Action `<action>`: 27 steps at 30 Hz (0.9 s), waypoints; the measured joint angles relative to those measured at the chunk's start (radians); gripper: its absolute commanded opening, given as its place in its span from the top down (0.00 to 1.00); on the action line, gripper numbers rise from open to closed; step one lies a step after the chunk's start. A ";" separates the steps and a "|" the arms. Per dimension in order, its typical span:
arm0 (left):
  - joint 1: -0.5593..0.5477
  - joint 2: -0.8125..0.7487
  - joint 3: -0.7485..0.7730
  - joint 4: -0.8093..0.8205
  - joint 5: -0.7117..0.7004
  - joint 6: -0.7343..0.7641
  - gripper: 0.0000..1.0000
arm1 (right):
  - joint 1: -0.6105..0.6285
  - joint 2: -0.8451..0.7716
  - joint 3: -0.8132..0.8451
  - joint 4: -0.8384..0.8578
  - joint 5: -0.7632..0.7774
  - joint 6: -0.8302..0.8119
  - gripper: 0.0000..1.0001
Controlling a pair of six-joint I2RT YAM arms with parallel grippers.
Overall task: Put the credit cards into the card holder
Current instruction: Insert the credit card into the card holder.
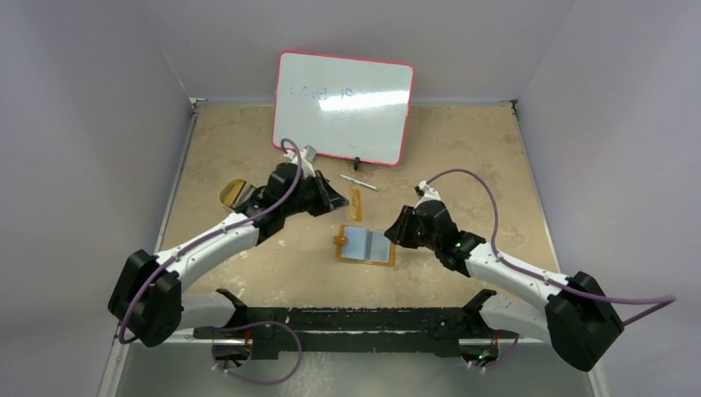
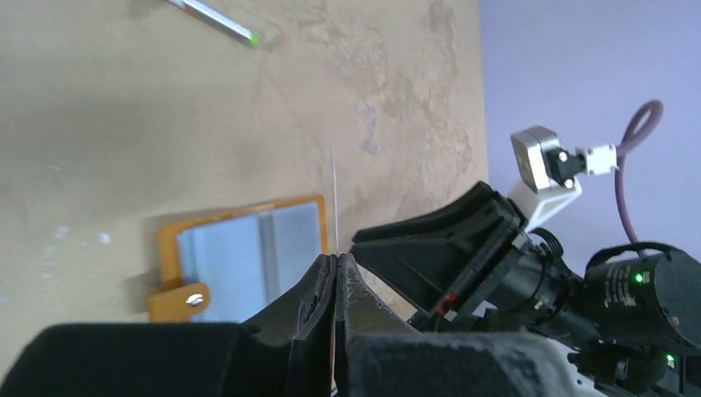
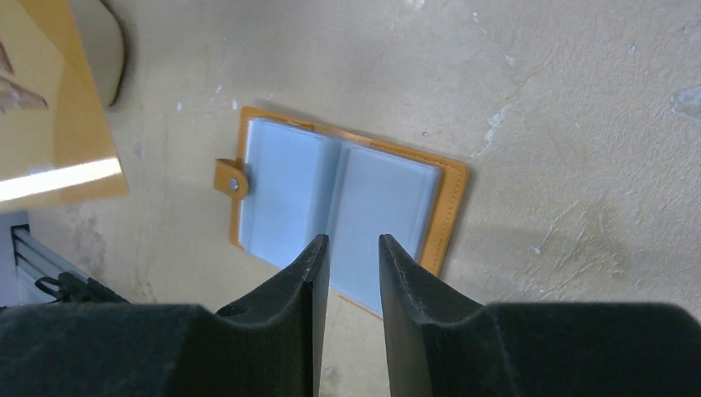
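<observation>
On a beige table (image 1: 463, 157) between lilac walls (image 1: 83, 124), the orange card holder (image 1: 366, 246) lies open. Left gripper (image 2: 336, 259) pinches a card (image 1: 355, 203); right gripper (image 3: 349, 248) gapes.

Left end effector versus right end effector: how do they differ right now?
The left end effector is shut on an orange card; the right end effector is open, holding nothing. The left one sits beyond the card holder's far side; the right one hovers at its right edge. Both are black.
</observation>
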 measured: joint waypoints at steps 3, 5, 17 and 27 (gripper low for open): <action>-0.073 0.047 -0.056 0.117 -0.009 -0.063 1.00 | -0.008 0.033 -0.017 0.025 -0.014 0.001 0.70; -0.108 0.091 -0.079 0.175 -0.011 -0.093 1.00 | -0.010 0.055 -0.023 0.041 -0.027 0.001 0.71; -0.156 0.168 -0.187 0.263 -0.039 -0.119 1.00 | -0.016 0.135 -0.040 0.101 -0.053 0.000 0.72; -0.194 0.280 -0.212 0.318 -0.011 -0.119 1.00 | -0.016 0.194 -0.045 0.135 -0.067 0.000 0.71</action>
